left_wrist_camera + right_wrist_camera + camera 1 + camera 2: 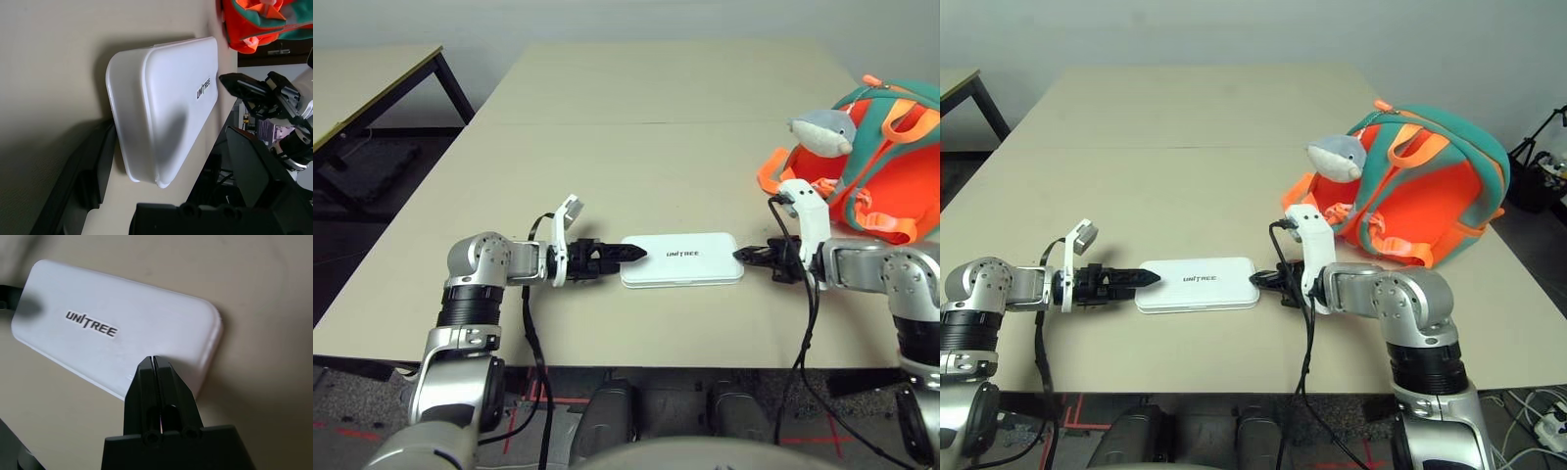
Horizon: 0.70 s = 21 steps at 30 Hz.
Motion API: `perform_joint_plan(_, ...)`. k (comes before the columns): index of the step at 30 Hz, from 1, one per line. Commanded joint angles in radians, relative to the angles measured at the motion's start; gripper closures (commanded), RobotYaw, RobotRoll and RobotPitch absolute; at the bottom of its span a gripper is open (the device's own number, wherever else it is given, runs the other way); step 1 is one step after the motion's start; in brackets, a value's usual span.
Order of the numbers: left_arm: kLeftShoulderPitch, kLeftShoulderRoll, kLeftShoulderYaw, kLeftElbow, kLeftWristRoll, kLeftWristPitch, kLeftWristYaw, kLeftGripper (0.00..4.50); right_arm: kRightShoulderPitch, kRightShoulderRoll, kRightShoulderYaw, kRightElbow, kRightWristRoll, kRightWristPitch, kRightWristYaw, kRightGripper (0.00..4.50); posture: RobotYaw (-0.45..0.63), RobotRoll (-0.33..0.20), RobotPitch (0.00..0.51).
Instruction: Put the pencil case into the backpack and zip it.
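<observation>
The task is at its very start, judging from how things lie. The pencil case [681, 258] lies flat on the table [607, 137] at the lower middle of the left eye frame, lettering up, with nothing lifted yet. The backpack [886, 162] sits well apart from it at the right edge of that frame, its grey dolphin charm [822, 129] resting against the front; whether its zipper is open cannot be told from here. The left gripper [634, 254] lies at the case's left end with its two black fingers spread wide, one on either side of that end in the left wrist view, not yet closed on it. The right gripper [742, 256] has its fingers pressed together, tip just at the case's right end, holding nothing. Everything remains to do: gripping the case, carrying it to the backpack, putting it inside and zipping the bag.
</observation>
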Motion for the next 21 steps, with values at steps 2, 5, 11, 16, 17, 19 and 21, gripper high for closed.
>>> perform_joint_plan(2, 0.016, -0.015, -0.012, 0.035, 0.030, 0.008, 0.011, 0.00, -0.012, 0.014, 0.011, -0.007, -0.031, -0.001, 0.013, 4.47, 0.06, 0.000, 0.041)
perform_joint_plan(5, 0.018, -0.008, -0.007, 0.030, 0.026, 0.016, 0.004, 0.61, -0.009, 0.028, 0.008, -0.007, -0.045, -0.011, 0.019, 4.50, 0.06, 0.000, 0.040)
perform_joint_plan(11, 0.016, -0.001, -0.011, 0.031, 0.041, 0.016, -0.008, 2.65, -0.013, -0.008, 0.009, 0.004, -0.120, -0.087, 0.036, 4.50, 0.06, 0.000, 0.040)
perform_joint_plan(16, 0.007, 0.006, -0.013, 0.038, 0.051, 0.013, -0.022, 2.61, -0.051, -0.075, -0.038, 0.019, -0.172, -0.094, 0.030, 4.50, 0.06, 0.000, 0.040)
perform_joint_plan(17, 0.006, 0.006, -0.012, 0.039, 0.052, 0.013, -0.024, 2.24, -0.051, -0.093, -0.031, 0.022, -0.187, -0.099, 0.035, 4.50, 0.06, 0.000, 0.040)
perform_joint_plan(19, 0.005, 0.007, -0.014, 0.040, 0.055, 0.009, -0.028, 1.65, -0.035, -0.136, -0.012, 0.049, -0.230, -0.124, 0.042, 4.50, 0.06, 0.000, 0.040)
perform_joint_plan(21, 0.005, 0.007, -0.015, 0.040, 0.058, 0.007, -0.032, 0.99, -0.019, -0.170, 0.018, 0.071, -0.273, -0.150, 0.051, 4.50, 0.06, 0.000, 0.040)
